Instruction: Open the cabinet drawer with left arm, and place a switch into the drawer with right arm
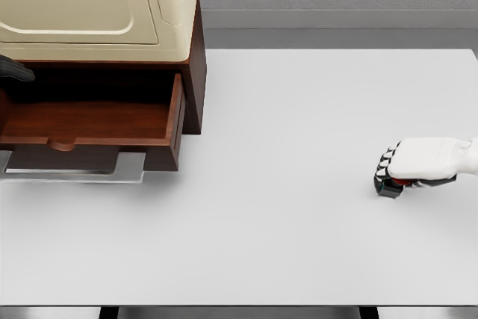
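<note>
The switch (393, 184), a small dark block with a red part showing, sits on the white table (284, 184) well to the right of the cabinet (104, 13). Most of it is hidden, so its long axis and heading cannot be told. The right hand (411, 166) lies over it, fingers curled down around it in a grasp. The cabinet's wooden drawer (89, 121) stands pulled open. A dark shape at the cabinet's left edge may be the left hand; its state cannot be told.

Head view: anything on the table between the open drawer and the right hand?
Nothing. The head view shows only bare white table between the open drawer and the right hand, which is closed on the switch.
</note>
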`<state>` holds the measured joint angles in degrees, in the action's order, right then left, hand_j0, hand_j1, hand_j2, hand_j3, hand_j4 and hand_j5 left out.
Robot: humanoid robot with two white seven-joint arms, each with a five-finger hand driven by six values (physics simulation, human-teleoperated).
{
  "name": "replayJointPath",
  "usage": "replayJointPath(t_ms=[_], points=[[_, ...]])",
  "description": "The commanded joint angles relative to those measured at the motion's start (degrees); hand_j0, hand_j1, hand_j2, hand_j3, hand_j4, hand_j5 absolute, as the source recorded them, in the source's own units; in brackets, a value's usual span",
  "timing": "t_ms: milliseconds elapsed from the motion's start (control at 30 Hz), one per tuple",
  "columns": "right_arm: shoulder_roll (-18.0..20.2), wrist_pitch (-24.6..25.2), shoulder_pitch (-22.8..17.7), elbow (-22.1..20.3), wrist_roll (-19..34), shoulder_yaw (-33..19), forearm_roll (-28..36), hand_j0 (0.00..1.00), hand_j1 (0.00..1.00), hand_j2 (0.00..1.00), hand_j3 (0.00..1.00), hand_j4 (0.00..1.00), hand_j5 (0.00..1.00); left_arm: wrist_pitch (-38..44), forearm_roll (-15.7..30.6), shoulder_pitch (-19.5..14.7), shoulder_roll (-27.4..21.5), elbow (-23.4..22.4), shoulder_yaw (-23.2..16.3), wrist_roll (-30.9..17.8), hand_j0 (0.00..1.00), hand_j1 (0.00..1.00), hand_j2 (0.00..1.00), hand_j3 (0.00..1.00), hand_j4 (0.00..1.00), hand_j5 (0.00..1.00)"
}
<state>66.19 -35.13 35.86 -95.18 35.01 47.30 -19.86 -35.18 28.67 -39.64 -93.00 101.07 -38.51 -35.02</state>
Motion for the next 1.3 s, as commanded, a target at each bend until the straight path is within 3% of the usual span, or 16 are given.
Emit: replayJointPath(t_ms=[0, 333, 500, 1033, 1267], points=[[0.1, 0.1, 0.0, 0.0, 0.0, -1.0, 0.3, 0.54, 0.54, 0.54, 0.54, 0.54, 0.54, 0.2, 0.4, 0.0, 0.0, 0.0, 0.0, 0.0, 1.00, 1.00, 1.00, 1.00, 1.00, 1.00], [-1.9, 0.1, -0.6, 0.5, 0.0, -5.4, 0.7, 0.42, 0.42, 0.42, 0.42, 0.42, 0.42, 0.2, 0.4, 0.1, 0.0, -0.1, 0.0, 0.0, 1.00, 1.00, 1.00, 1.00, 1.00, 1.00], [-2.0, 0.1, 1.2, 0.5, 0.0, -7.7, 0.9, 0.42, 0.42, 0.42, 0.42, 0.42, 0.42, 0.2, 0.4, 0.0, 0.0, 0.0, 0.0, 0.0, 1.00, 1.00, 1.00, 1.00, 1.00, 1.00], [-12.2, 0.1, 5.4, 0.4, 0.0, -7.0, 0.8, 0.42, 0.42, 0.42, 0.42, 0.42, 0.42, 0.2, -0.1, 0.0, 0.0, -0.1, 0.0, 0.0, 1.00, 1.00, 1.00, 1.00, 1.00, 1.00], [-15.8, 0.1, 9.1, 0.4, 0.0, -6.3, 0.8, 0.43, 0.43, 0.43, 0.43, 0.43, 0.43, 0.2, -0.5, 0.0, 0.1, -0.1, 0.0, 0.0, 1.00, 1.00, 1.00, 1.00, 1.00, 1.00]])
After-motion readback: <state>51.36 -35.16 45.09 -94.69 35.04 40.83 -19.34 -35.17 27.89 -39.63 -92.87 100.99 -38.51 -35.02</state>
